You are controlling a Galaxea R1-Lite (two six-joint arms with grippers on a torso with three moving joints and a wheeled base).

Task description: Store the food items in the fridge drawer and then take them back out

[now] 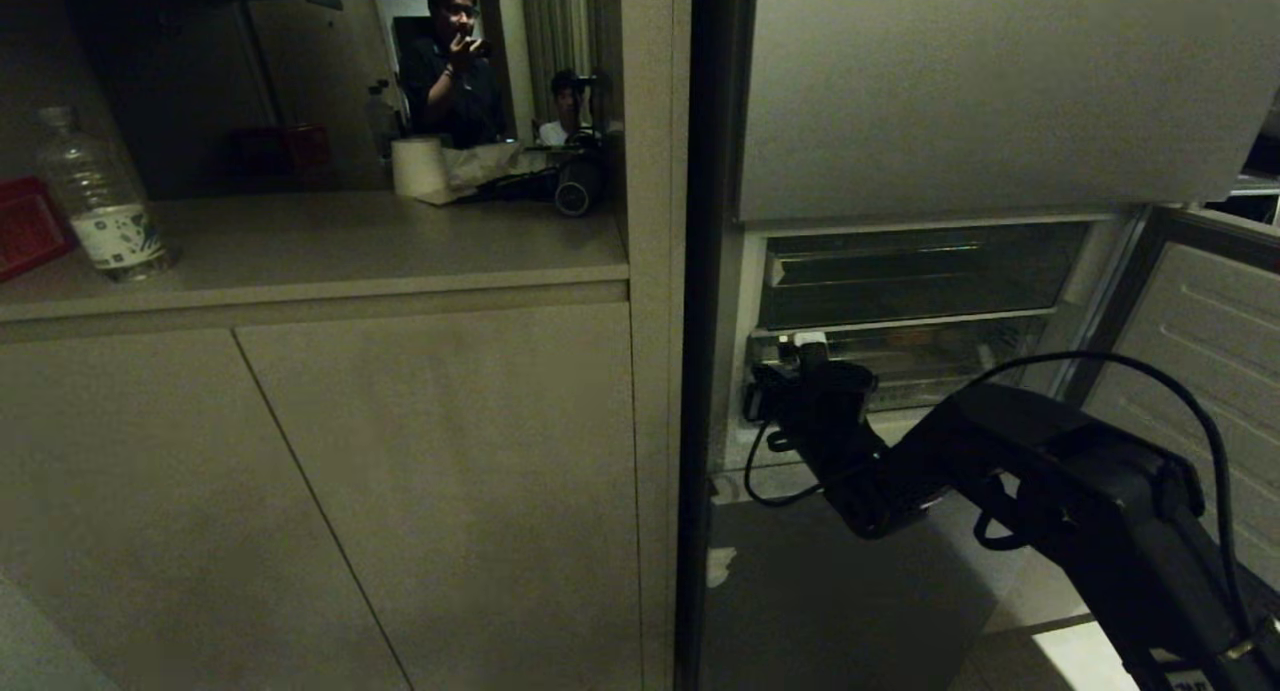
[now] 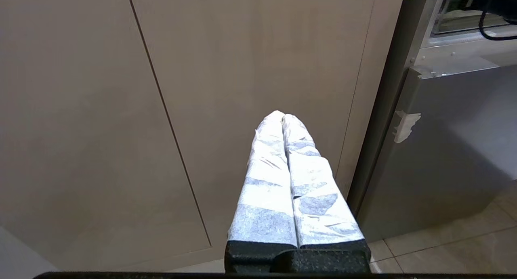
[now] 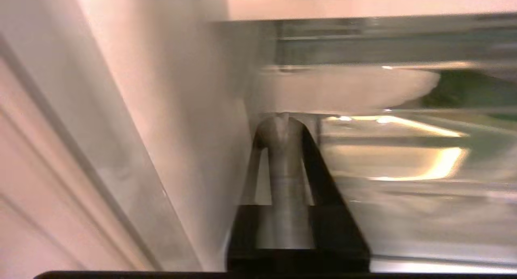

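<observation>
Right arm (image 1: pixel 1080 491) fills the near right of the head view, black, cable looped over it, reaching forward and left into the open lower fridge compartment. Right claw (image 1: pixel 805 349) sits at the left end of the fridge drawer (image 1: pixel 930 366), fingers together at the drawer's front edge – whether they pinch the lip or just touch it, cannot tell, wrist view is blurred. In that wrist view the fingers (image 3: pixel 282 129) are pressed shut against a clear plastic edge, with the white fridge wall (image 3: pixel 181 109) beside them.

Fridge drawer is the clear one in the lower opening, under a darker flatter drawer (image 1: pixel 910 276); something orange-ish shows dimly through its front, can't identify. Fridge door (image 1: pixel 1200 371) stands open at far right.

Left claw (image 2: pixel 284 116) is not in the head view – wrist view shows its taped fingers closed together, holding nothing, pointing at the beige cabinet doors (image 2: pixel 202 89) left of the fridge.

Tabletop (image 1: pixel 320 246) above the cabinets carries a water bottle (image 1: pixel 100 201) at far left and a paper roll (image 1: pixel 418 166) farther back. Two people (image 1: pixel 455 66) visible beyond.
</observation>
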